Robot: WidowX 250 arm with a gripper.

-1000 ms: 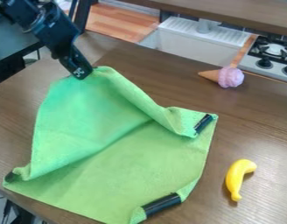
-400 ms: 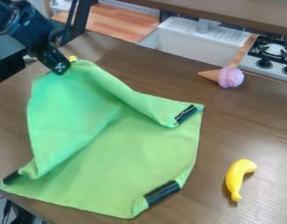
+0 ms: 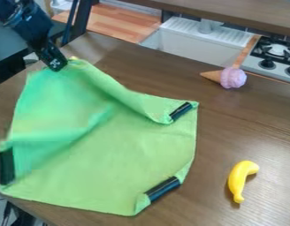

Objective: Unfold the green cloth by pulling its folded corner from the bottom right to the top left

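Pincer (image 3: pixel 57 66) grasps green cloth (image 3: pixel 120 150) at raised upper-left edge; bulk lies below, toward view's lower right.

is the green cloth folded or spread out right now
Partly spread: the green cloth has its near part flat on the table, while its far edge is raised at the gripper.
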